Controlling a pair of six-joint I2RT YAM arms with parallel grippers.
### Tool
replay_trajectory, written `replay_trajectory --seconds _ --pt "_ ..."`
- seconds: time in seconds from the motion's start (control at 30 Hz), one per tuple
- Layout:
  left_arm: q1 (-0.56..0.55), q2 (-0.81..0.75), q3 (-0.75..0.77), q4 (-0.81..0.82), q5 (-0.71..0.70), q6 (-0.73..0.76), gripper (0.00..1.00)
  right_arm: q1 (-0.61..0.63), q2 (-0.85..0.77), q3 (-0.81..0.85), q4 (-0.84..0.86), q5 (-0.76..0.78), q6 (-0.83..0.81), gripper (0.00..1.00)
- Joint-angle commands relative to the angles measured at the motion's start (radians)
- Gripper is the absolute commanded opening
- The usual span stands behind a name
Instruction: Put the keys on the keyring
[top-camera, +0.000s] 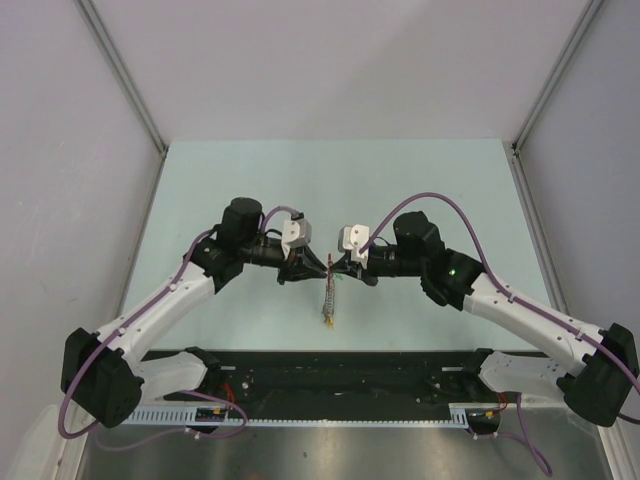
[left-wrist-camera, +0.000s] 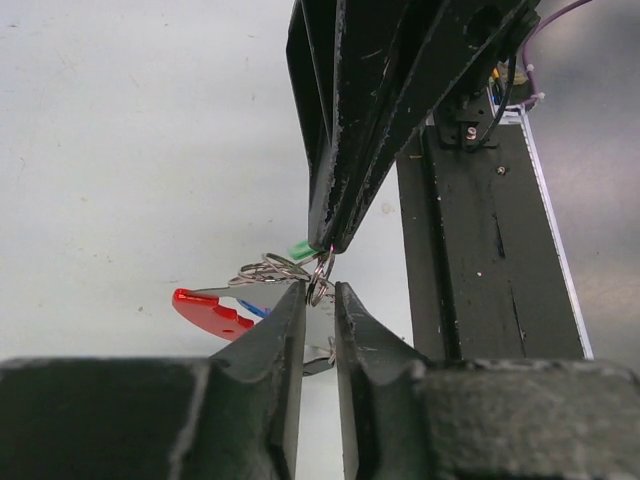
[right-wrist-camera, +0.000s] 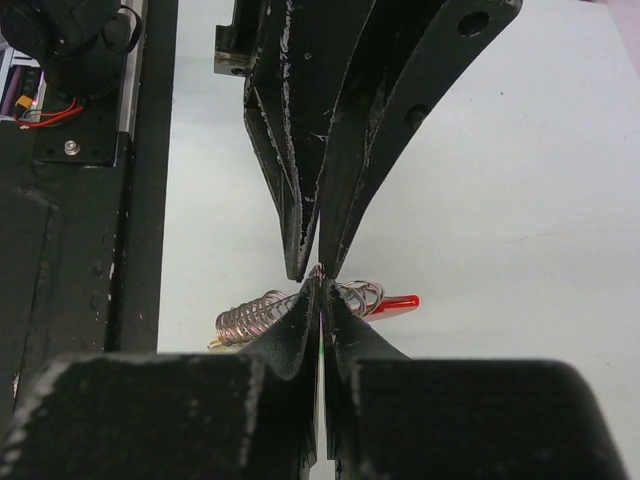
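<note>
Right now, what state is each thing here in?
Keyring: pinched at one end.
Right gripper: shut on that end.
Left gripper: jaws nearly together at the same end; grip unclear.
Green key: by the rings; threaded or not, unclear.
Blue key: mostly hidden; likewise unclear.

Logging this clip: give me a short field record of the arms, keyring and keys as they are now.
arms: meeting tip to tip over the middle of the table
right gripper: shut, pinching a small ring on the keyring
left gripper: fingers narrowly apart around the same ring; grip unclear
keyring: runs from the fingertips toward the arm bases, yellow tag at the end
green key: beside the right fingertips
blue key: a sliver by the red segment
keys threaded: cannot tell
</note>
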Motion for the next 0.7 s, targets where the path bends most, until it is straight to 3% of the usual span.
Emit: replay_trajectory --seconds 0.0,0.1,0.33,0.67 --pt "-0.008 0.001 0.045 -0.033 0.041 0.049 0.12 0.005 0.0 0.058 0.039 -0.01 -0.013 0.0" --pt "-0.008 -0.002 0.045 -0.022 0.035 0.042 0.0 0.005 0.0 0.058 0.036 -0.007 -0.015 0.0" --pt "-0.008 -0.032 0.017 0.086 -0.022 -0.098 0.0 0.005 -0.014 0.056 -0.007 0.029 -0.024 0.0" --pt "0.005 -0.109 -0.089 0.371 -0.251 -0.463 0.0 0.025 -0.037 0.056 -0.094 0.118 -0.026 0.0"
